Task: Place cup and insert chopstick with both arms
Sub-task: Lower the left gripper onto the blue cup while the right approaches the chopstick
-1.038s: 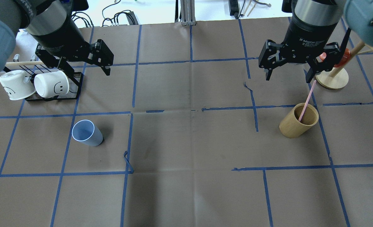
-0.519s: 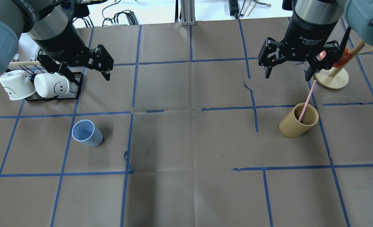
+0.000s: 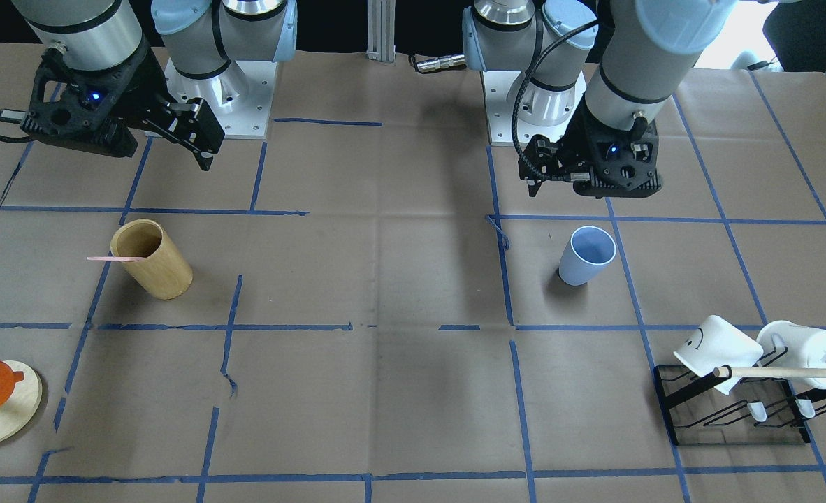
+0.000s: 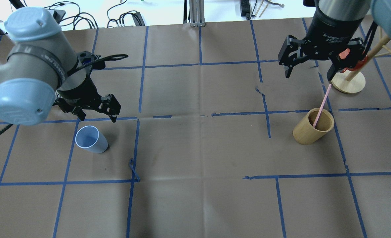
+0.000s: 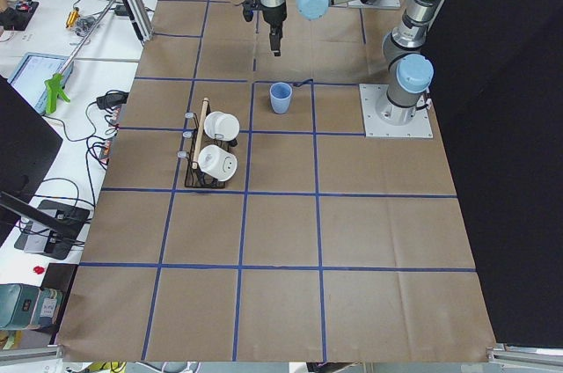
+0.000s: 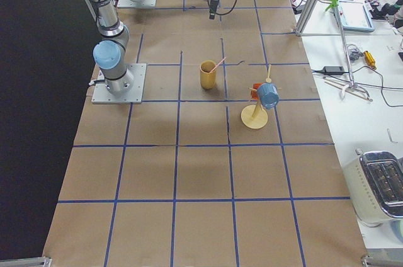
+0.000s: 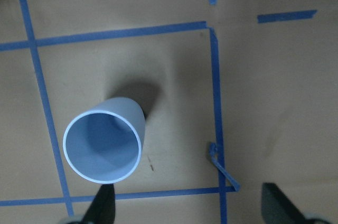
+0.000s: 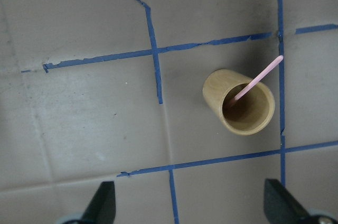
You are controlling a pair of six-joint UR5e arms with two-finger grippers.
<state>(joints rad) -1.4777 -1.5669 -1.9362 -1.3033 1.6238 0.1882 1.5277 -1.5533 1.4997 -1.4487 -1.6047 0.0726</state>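
Cup [image 4: 91,141] empty; chopstick [image 4: 322,105] in bamboo holder [image 4: 306,134]; left fingers [image 4: 112,112], right fingers [image 4: 287,68] spread, empty

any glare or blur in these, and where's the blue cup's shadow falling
Left wrist view: the blue cup is sharp, its shadow thrown up and to the right; the left pincer at the bottom edge looks soft. Overhead view: the white strip along the top edge is overexposed.
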